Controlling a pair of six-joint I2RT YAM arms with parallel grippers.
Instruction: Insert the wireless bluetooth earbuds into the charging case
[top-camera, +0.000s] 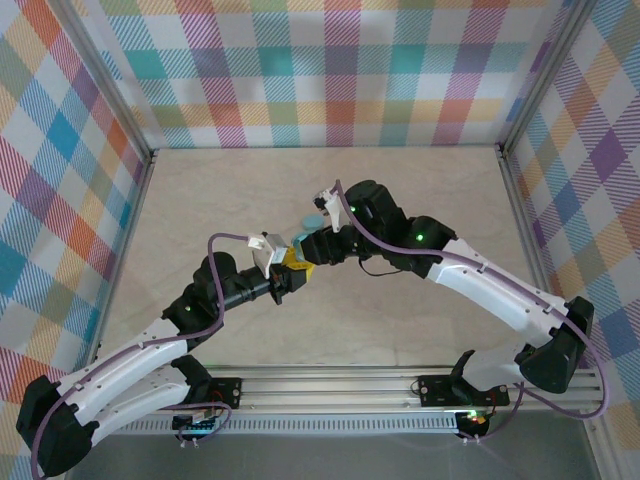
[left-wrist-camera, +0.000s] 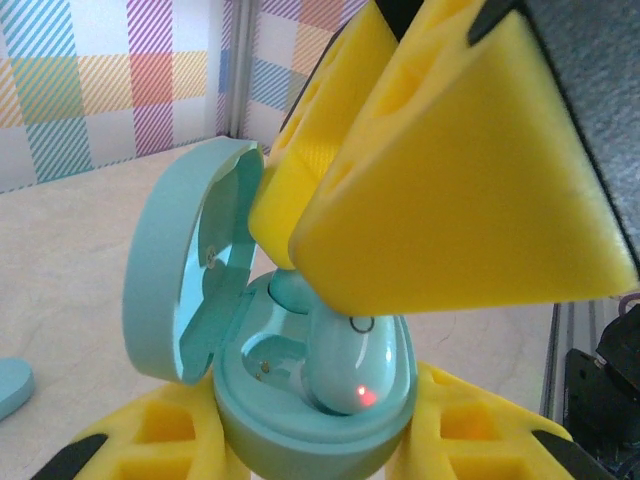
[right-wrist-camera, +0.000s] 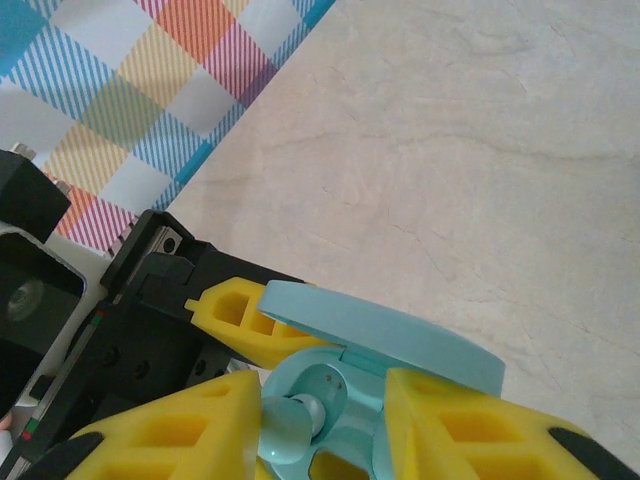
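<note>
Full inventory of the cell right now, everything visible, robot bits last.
charging case: 1, pale teal, lid open, held mid-table between the left gripper's fingers.
earbuds: 2, pale teal, one with a red light, in one well of the case under the right gripper's tips; the other in the far well, partly hidden.
round piece: 1, light blue, on the table just beyond the grippers; too small to identify.
table: 1, beige, marbled.
walls: multicolour plaid, on three sides.
rail: 1, aluminium, near edge.
left gripper: yellow fingers, shut on the case.
right gripper: yellow fingers, over the earbuds; grip unclear.
</note>
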